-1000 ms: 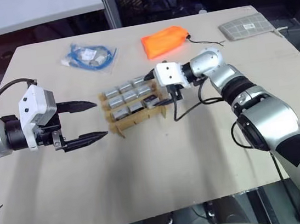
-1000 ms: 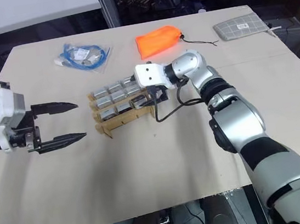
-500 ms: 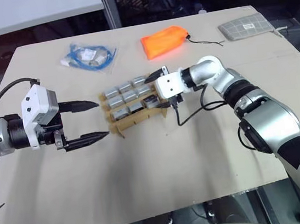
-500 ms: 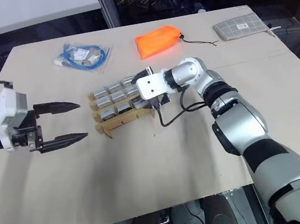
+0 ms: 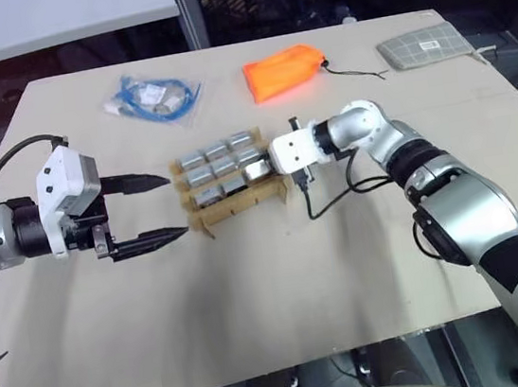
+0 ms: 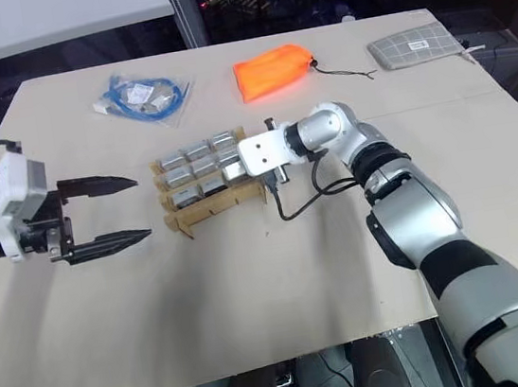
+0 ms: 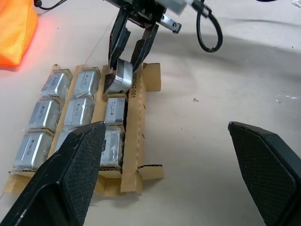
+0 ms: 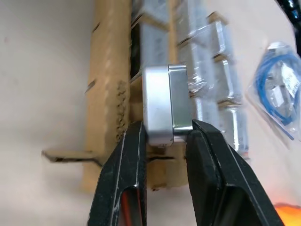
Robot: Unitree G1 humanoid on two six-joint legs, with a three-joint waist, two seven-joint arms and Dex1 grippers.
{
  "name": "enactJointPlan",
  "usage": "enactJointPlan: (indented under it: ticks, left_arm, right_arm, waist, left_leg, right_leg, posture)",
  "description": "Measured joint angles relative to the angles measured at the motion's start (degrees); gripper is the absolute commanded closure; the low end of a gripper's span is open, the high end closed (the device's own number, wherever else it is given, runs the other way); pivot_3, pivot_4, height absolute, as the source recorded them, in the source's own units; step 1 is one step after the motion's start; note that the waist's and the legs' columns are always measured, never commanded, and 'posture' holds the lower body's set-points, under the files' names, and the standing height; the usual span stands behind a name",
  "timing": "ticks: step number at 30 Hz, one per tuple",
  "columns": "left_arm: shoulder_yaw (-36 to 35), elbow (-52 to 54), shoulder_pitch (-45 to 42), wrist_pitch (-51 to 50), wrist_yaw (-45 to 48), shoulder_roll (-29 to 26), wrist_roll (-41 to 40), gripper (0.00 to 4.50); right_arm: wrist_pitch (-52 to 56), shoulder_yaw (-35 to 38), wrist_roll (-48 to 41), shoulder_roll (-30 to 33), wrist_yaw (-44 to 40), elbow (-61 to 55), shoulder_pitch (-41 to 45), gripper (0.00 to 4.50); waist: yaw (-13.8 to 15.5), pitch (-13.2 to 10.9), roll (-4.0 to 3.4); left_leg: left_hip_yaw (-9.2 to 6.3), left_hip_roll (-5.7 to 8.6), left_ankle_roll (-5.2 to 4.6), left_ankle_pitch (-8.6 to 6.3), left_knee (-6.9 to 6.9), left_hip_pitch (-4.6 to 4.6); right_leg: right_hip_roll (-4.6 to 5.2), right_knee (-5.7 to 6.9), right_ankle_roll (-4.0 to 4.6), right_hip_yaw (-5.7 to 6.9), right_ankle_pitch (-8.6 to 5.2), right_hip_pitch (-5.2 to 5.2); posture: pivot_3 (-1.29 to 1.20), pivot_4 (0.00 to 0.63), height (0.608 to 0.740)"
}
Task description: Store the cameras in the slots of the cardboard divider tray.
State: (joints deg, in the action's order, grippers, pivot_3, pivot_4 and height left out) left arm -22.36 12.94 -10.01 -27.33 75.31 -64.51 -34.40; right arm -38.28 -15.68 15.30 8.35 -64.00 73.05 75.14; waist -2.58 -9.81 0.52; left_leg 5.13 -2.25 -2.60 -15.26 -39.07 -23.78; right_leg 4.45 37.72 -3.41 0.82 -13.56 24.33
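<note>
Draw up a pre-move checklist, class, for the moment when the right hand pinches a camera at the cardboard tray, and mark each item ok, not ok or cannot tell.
1. Right hand shut on the camera: ok.
2. Camera seated in its slot of the cardboard divider tray: not ok; it stands tilted, raised at the tray's end.
3. Other cameras lie in their slots: ok.
4. Left hand open and apart from the tray: ok.
5. Orange pouch clear of the tray: ok.

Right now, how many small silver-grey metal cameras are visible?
9 cameras: eight sit in the brown cardboard divider tray; the ninth camera, at the near row's right end, is pinched by the right tool. None seems hidden.
</note>
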Motion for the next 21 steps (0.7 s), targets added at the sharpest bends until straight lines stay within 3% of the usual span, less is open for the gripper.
enactJointPlan:
  ticks: [3,8,21]
  left_arm:
    - [0.09,-0.16,-0.31,0.03,-0.02,-0.01,0.01,0.15]
    - [0.09,-0.15,-0.44,0.05,-0.02,-0.06,0.01,0.15]
    - [-3.83,2.94,4.25,-1.50,-0.66,-0.12,-0.10,0.15]
  right_arm:
    - [4.77,1.45,-2.45,-0.08,-6.55,0.00,0.02,3.86]
    - [11.17,2.05,-3.19,-0.35,-10.64,0.12,1.95,3.86]
    - [12.93,-2.42,3.52,-2.93,-4.47,2.52,5.38,3.86]
  waist:
    - [0.01,0.00,0.00]
    - [0.01,0.00,0.00]
    - [-0.16,0.00,0.00]
  left_leg:
    - [0.00,0.00,0.00,0.00,0.00,0.00]
    - [0.00,0.00,0.00,0.00,0.00,0.00]
    - [-0.02,0.00,0.00,0.00,0.00,0.00]
  right_leg:
    - [0.00,0.00,0.00,0.00,0.00,0.00]
    - [0.00,0.00,0.00,0.00,0.00,0.00]
    - [0.00,0.00,0.01,0.00,0.00,0.02]
  posture:
    - [0.00,0.150,0.740]
    - [0.00,0.150,0.740]
    - [0.00,0.150,0.740]
